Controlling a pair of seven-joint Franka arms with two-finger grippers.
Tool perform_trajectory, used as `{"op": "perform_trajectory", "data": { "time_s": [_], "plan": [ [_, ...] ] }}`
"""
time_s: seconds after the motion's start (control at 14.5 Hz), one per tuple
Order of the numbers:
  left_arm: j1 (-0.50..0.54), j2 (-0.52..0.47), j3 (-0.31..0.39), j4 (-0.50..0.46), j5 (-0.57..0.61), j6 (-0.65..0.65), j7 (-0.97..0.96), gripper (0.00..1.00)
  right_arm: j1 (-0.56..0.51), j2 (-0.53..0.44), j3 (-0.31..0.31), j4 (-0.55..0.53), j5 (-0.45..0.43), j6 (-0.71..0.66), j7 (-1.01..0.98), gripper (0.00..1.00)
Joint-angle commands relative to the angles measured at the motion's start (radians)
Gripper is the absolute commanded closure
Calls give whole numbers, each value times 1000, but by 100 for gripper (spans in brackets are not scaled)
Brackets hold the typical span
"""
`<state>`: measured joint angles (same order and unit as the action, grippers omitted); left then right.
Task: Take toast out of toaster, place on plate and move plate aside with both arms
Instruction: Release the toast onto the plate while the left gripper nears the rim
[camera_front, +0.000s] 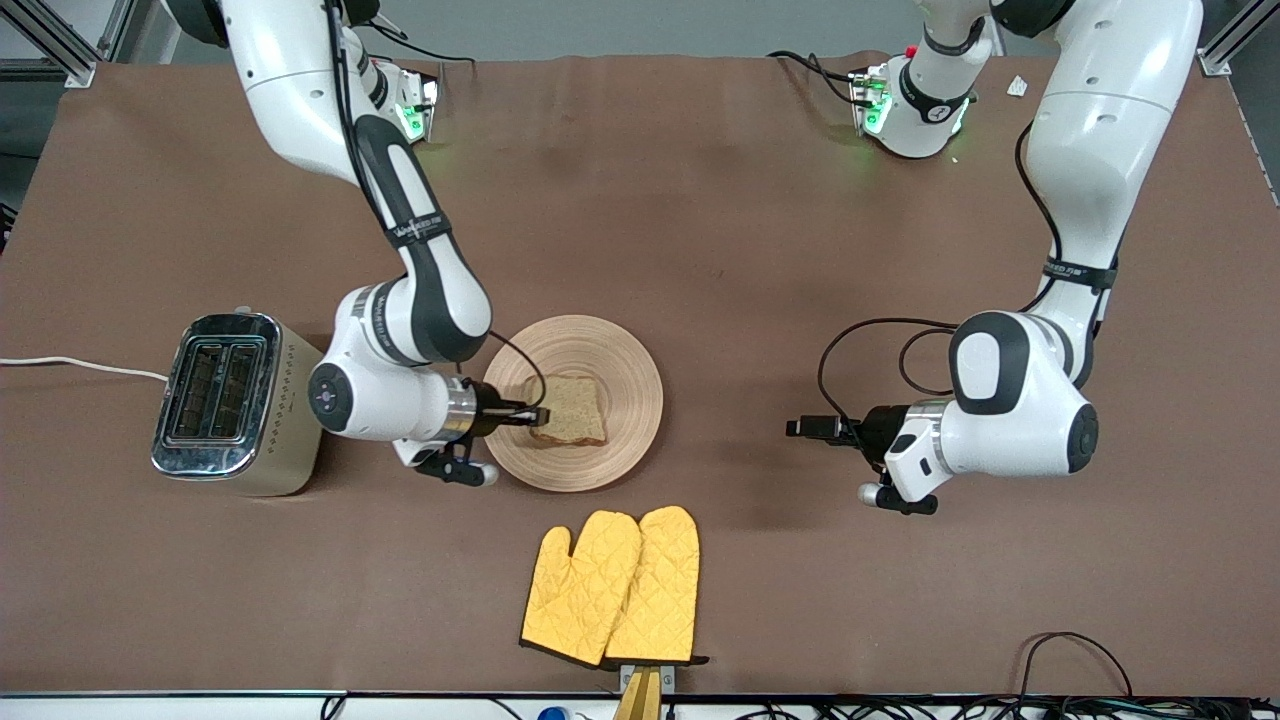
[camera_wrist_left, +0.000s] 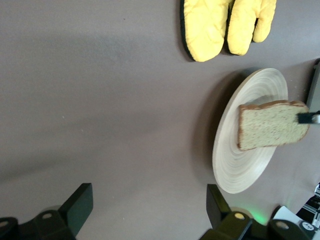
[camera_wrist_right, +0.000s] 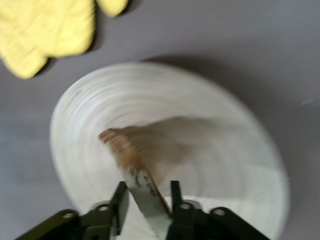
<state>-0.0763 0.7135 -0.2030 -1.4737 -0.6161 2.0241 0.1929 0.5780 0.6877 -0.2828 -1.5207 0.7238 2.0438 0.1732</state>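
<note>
The right gripper (camera_front: 532, 411), over the plate (camera_front: 620, 355), has its fingers parted around the crust edge of the toast (camera_front: 572, 422); whether they still pinch it cannot be told. The toast is tilted up over the plate, extending from this gripper toward the left arm's end. The left gripper (camera_front: 805, 428) waits fully open and empty over bare table, well apart from the plate.
</note>
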Motion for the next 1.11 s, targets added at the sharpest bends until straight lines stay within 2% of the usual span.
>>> {"op": "perform_trajectory", "data": {
  "time_s": [0.0,0.14,0.28,0.35,0.41,0.55,0.69,0.83,1.04],
  "plan": [
    [-11,30,-16,10,-62,42,29,0,-61,-31,8,-27,-90,-10,-18,0],
    [-25,64,-33,10,-128,88,75,3,-113,-49,2,-29,-197,-55,-27,0],
    [-37,101,-50,12,-223,131,172,6,-154,-114,-7,-41,-327,-103,-87,0],
    [-51,118,-52,12,-269,139,221,7,-193,-143,-16,-58,-364,-112,-128,0],
    [-71,135,-52,12,-316,154,264,8,-237,-181,-18,-85,-374,-113,-206,0],
    [-94,179,-52,18,-396,191,373,19,-321,-256,-19,-134,-376,-111,-357,0],
    [-134,214,-52,27,-465,215,398,24,-374,-348,-21,-173,-404,-126,-422,0],
    [-164,240,-52,55,-471,231,417,32,-394,-433,-21,-179,-495,-160,-419,0],
    [-165,236,-52,56,-479,229,422,36,-399,-568,-21,-180,-625,-224,-413,0]
  ]
}}
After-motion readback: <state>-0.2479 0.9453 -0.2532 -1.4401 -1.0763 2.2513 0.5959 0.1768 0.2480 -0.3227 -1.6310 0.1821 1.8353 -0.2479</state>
